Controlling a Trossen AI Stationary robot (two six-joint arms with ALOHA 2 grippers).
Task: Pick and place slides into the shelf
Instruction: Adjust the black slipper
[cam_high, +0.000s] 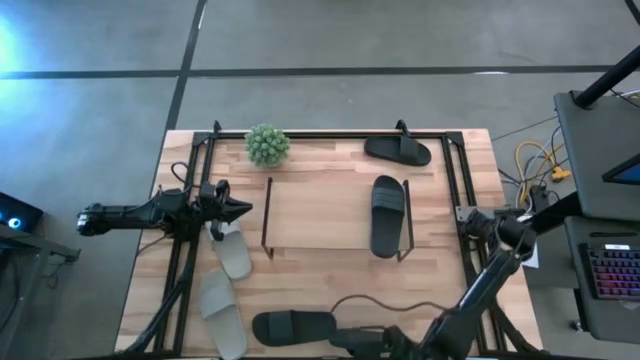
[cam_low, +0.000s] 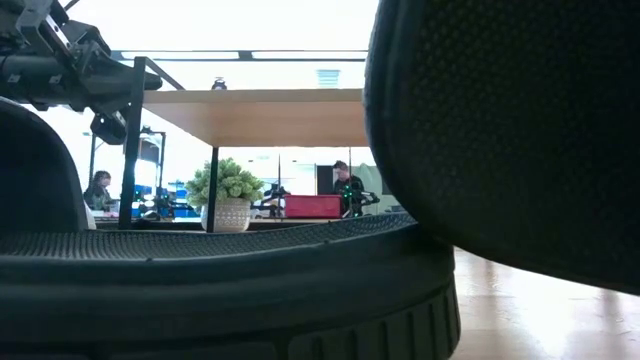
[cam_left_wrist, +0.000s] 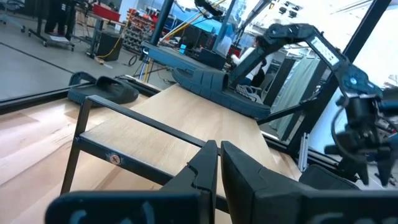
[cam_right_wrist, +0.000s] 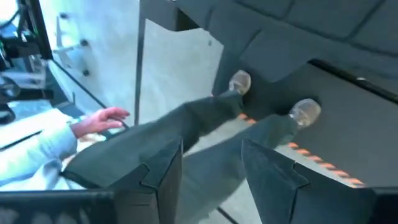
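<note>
Slides lie scattered, one black slide (cam_high: 388, 215) already on the shelf (cam_high: 318, 214); right gripper (cam_high: 378, 343), fingers part open, hangs empty past the table's near edge; left gripper (cam_high: 240, 209) waits pressed together.

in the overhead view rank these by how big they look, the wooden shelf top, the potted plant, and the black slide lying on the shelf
1. shelf top, by far the largest.
2. black slide on the shelf, long and narrow.
3. potted plant, smallest; its round top looks shorter than the slide, though about as wide.
</note>
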